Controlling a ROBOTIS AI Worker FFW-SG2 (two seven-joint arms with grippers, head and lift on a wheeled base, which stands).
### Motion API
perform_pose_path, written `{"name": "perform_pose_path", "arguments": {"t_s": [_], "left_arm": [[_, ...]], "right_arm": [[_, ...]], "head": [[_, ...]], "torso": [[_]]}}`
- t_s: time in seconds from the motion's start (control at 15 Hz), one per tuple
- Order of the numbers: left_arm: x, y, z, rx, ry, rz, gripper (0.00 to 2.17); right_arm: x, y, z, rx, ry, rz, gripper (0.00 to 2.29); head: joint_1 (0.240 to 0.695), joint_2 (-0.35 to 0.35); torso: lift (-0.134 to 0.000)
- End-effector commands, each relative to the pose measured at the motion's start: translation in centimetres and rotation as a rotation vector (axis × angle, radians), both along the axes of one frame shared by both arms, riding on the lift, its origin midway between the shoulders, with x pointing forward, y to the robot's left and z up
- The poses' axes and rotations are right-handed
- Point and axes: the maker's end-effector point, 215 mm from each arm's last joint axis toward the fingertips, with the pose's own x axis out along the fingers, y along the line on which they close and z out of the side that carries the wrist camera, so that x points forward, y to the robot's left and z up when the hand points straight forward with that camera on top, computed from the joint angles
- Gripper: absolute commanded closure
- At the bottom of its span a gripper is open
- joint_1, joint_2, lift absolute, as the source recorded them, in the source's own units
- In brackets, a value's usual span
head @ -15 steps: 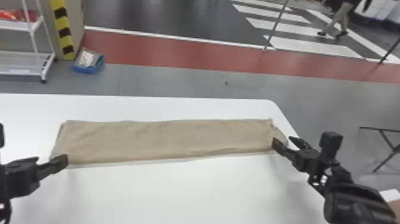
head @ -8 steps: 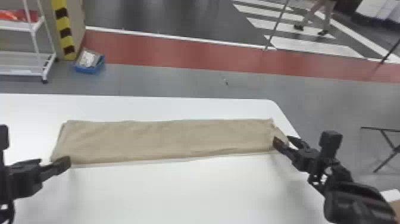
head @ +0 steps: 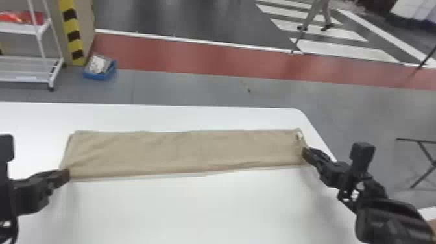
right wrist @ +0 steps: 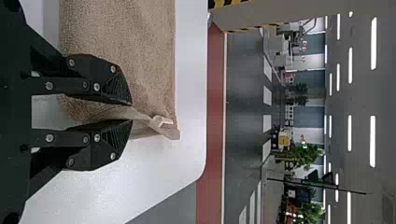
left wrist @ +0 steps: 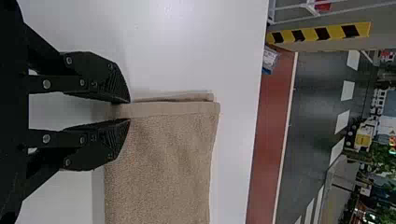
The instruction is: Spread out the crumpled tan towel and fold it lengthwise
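- The tan towel is laid out flat on the white table as a long, narrow folded strip, its length set roughly along the table's far edge
- Its right end is placed just beside the table's right edge, near the far right corner; at its left end, hemmed layers are seen slightly offset
- The left gripper is positioned at the towel's near left corner
- In the left wrist view, the jaws of the left gripper are parted by a narrow gap, with the hem seen at the tips; whether it is pinched cannot be told
- The right gripper is placed at the towel's right end
- In the right wrist view, the jaws of the right gripper are likewise slightly parted, with gathered cloth seen between them; a firm hold cannot be confirmed
- Near that end, a small white label is seen on the towel
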Motion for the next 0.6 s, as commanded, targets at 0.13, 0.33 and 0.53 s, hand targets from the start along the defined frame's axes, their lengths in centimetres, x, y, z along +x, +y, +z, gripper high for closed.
{"name": "perform_pose_path", "arguments": {"t_s": [0.13, 0.33, 0.53], "left_arm": [[-0.4, 0.2, 0.9, 0.004, 0.001, -0.01, 1.45], [-1.0, 1.4, 1.6, 0.011, -0.009, 0.005, 1.45], [-2.6, 3.5, 1.7, 0.034, 0.024, 0.026, 1.45]], "right_arm": [[0.0, 0.8, -0.1, 0.016, 0.003, 0.018, 1.21], [-0.2, 1.4, 0.5, 0.031, 0.008, 0.03, 1.21], [-0.3, 2.8, 1.9, 0.079, -0.004, 0.047, 1.21]], "head": [[0.695, -0.283], [0.695, -0.274], [0.695, -0.262]], "torso": [[-0.124], [-0.124], [-0.124]]}}
